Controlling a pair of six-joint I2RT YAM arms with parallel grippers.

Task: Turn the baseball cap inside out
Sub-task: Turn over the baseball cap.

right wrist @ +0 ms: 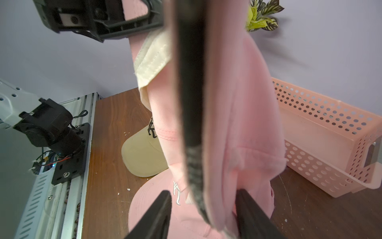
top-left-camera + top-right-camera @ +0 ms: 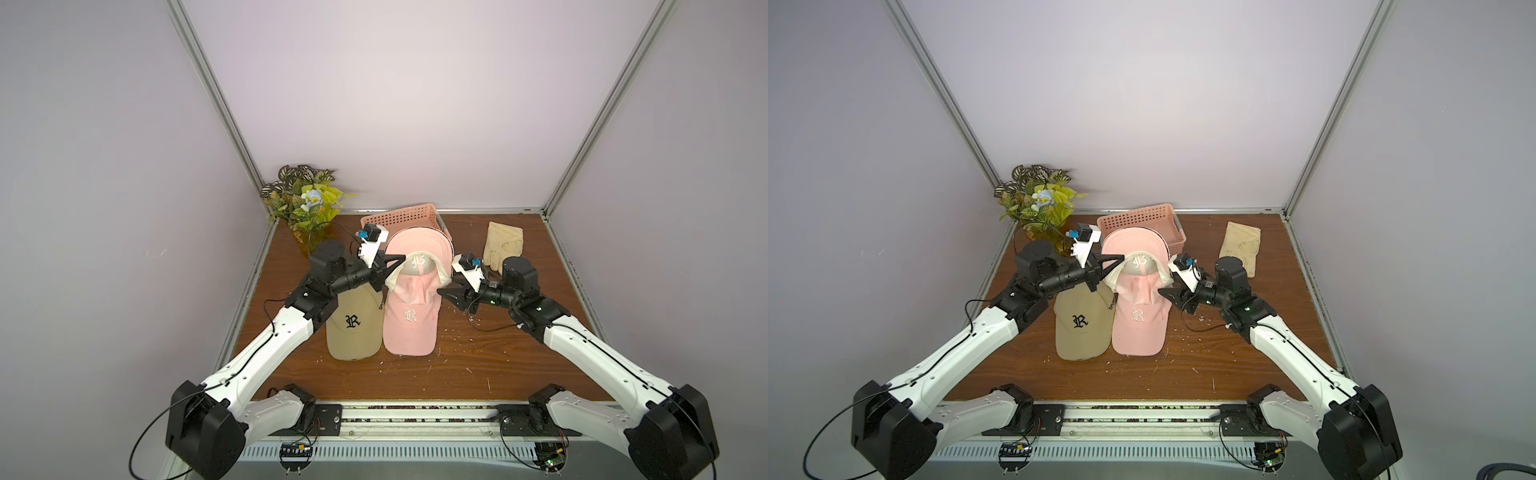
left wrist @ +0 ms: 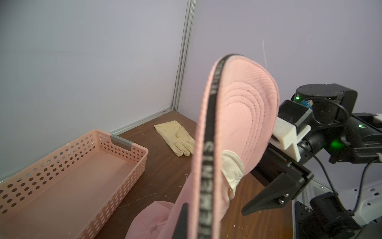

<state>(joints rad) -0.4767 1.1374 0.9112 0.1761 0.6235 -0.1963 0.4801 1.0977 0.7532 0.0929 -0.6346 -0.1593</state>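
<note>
A pink baseball cap (image 2: 415, 247) hangs in the air between my two grippers in both top views, brim up toward the back. Its crown is partly turned out, showing cream lining and grey backing with mirrored embroidery (image 2: 1139, 262). My left gripper (image 2: 398, 260) is shut on the cap's left rim; in the left wrist view one finger (image 3: 182, 219) presses against the black-taped edge of the cap (image 3: 244, 115). My right gripper (image 1: 203, 194) is open, its fingers (image 1: 159, 213) standing either side of the hanging pink fabric (image 1: 237, 115) on the cap's right.
Under the held cap a second pink cap (image 2: 409, 328) and a tan cap (image 2: 353, 328) lie side by side on the wooden table (image 2: 478, 357). A pink perforated basket (image 2: 399, 216) stands behind, a cream glove (image 2: 503, 245) at the back right, a potted plant (image 2: 303, 199) in the back left corner.
</note>
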